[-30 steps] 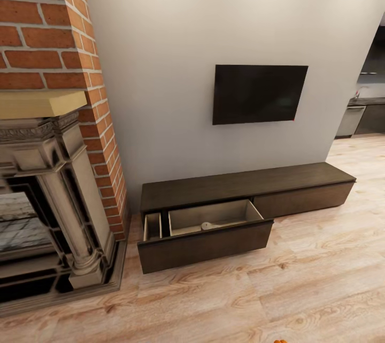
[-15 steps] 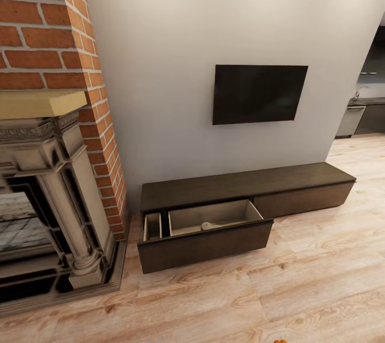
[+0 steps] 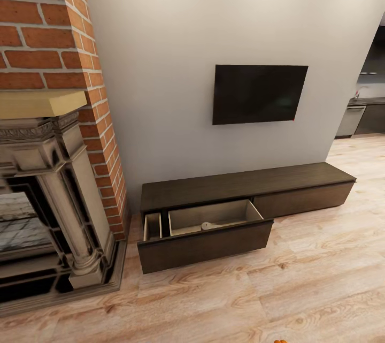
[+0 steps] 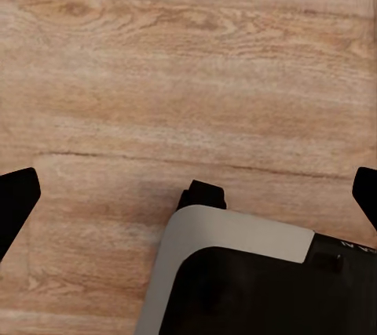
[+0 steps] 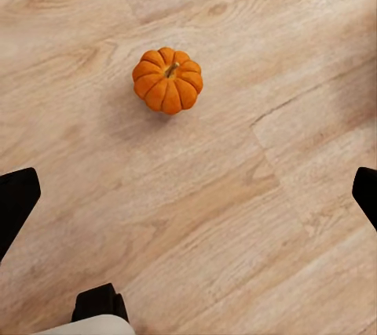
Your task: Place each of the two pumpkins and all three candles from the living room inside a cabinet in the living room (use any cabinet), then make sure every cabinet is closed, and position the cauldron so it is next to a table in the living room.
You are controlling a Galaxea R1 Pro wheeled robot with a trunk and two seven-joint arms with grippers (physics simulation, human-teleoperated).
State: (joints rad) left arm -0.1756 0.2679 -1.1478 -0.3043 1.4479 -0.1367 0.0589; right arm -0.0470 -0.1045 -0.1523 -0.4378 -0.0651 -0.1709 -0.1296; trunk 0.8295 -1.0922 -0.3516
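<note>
Head view: the cabinet (image 3: pixel 243 193) sits against the wall right under the TV (image 3: pixel 260 93), just beside the brick fireplace (image 3: pixel 51 134). Its drawer (image 3: pixel 206 236) nearest the fireplace is pulled out, tan inside, with some small pale thing lying in it that I can't identify. The other drawer front looks shut. There's also a sliver of orange at the very bottom edge, well out on the floor (image 3: pixel 299 284) in front of the cabinet, probably a pumpkin.

Left wrist view: the left end effector (image 4: pixel 188 194) hangs over bare planks with its two fingertips spread wide and nothing between them. Part of the robot's own grey and black body shows underneath.

Right wrist view: the pumpkin (image 5: pixel 167 79) sits upright on the floor, stem up. The right end effector (image 5: pixel 188 194) is wide open and empty too, hovering above with the pumpkin apart from it and off its centre line, closer to one fingertip's side than the other.

My take is that the step now is grabbing that pumpkin. To do it well I'd centre the end effector over the stem first, come straight down, and close across the widest ribs so it doesn't squirt out. Then carry it over to the open drawer.
</note>
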